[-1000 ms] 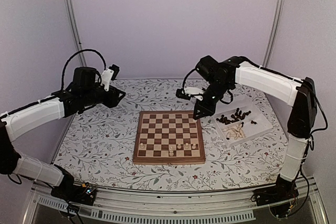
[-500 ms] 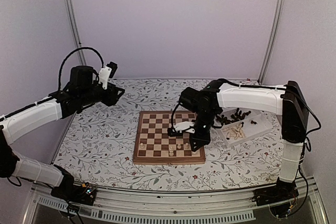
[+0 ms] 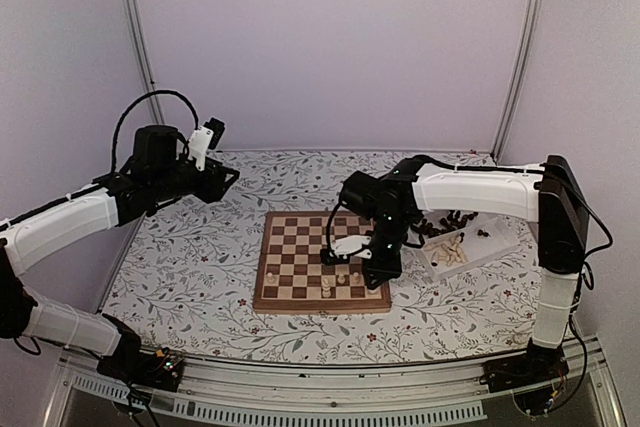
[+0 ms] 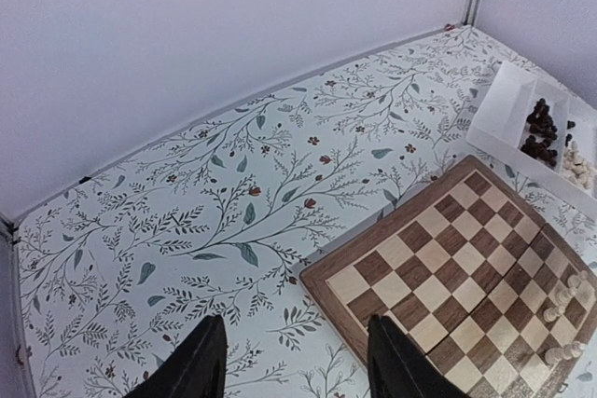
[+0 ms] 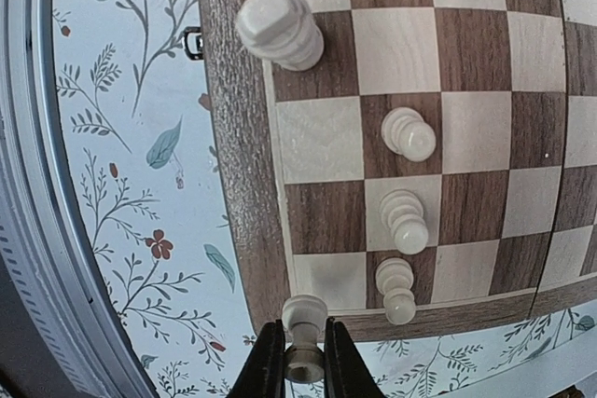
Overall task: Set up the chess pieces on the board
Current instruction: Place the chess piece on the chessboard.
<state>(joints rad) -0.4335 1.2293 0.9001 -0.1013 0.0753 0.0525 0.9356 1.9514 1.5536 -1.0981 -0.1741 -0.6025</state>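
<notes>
The board (image 3: 290, 247) lies mid-table with four cream chess pieces (image 3: 343, 279) standing near its front right. My right gripper (image 3: 375, 272) hangs low over that corner, shut on a cream chess piece (image 5: 304, 337). In the right wrist view the held piece sits over the board's border (image 5: 238, 184), beside a row of three cream pawns (image 5: 404, 219) and a larger cream piece (image 5: 280, 25). My left gripper (image 3: 225, 182) is raised at the far left. It is open and empty (image 4: 298, 365), above the cloth off the board's corner (image 4: 448, 267).
A white partitioned tray (image 3: 500, 237) stands right of the board, with several dark pieces (image 3: 450, 219) and cream pieces (image 3: 452, 252) in it. The tray (image 4: 508, 100) also shows in the left wrist view. A floral cloth (image 3: 180, 267) covers the table.
My right arm has come down to the board's near right corner, carrying the cream piece. The left arm has barely moved.
</notes>
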